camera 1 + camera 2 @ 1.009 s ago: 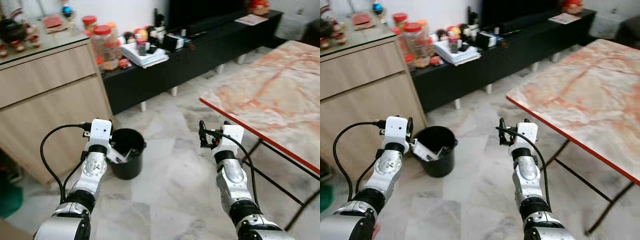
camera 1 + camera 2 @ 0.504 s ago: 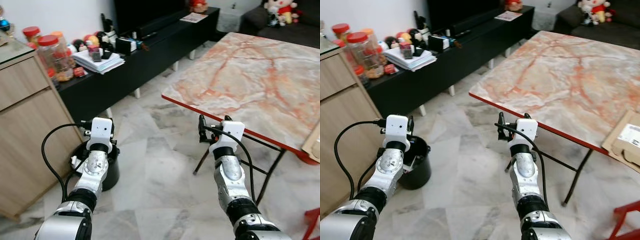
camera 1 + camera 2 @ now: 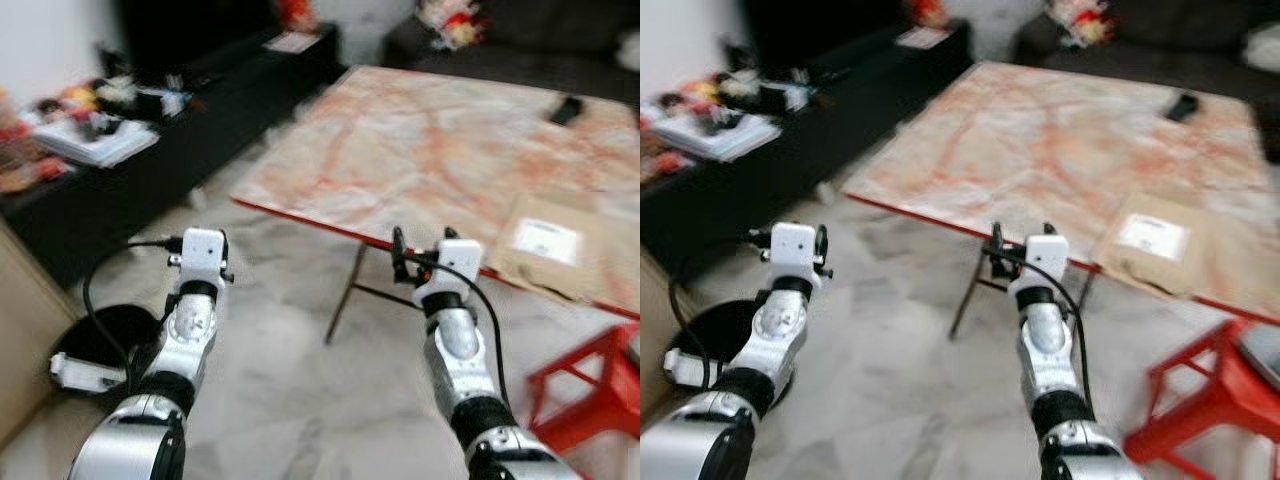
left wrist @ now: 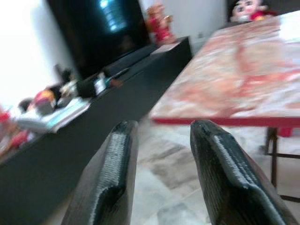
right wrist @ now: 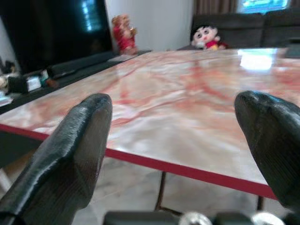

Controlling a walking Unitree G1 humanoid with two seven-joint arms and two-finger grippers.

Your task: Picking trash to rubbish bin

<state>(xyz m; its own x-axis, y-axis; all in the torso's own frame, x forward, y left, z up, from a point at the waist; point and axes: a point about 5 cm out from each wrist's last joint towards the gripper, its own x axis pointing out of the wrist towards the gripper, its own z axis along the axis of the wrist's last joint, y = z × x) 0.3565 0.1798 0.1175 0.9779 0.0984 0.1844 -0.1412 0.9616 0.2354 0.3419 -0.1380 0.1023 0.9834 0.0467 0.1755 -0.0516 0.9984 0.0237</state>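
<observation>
The black rubbish bin stands on the marble floor at the lower left, beside my left arm. A white piece of trash rests at its near rim. My left gripper is held up in front of me, well above and to the right of the bin. It is open, with a narrow bare gap between the fingers. My right gripper is raised higher than the top of the marble-patterned table. It is open wide and holds nothing. All views but the right wrist view are blurred.
A brown cardboard parcel with a white label lies on the table near its red front edge. A small dark object lies farther back. A red stool stands at the lower right. A cluttered black TV bench runs along the left.
The camera has swung to the right: the bin has slid to the lower left of the picture, and the parcel and red stool have come into view. Both arms keep their pose.
</observation>
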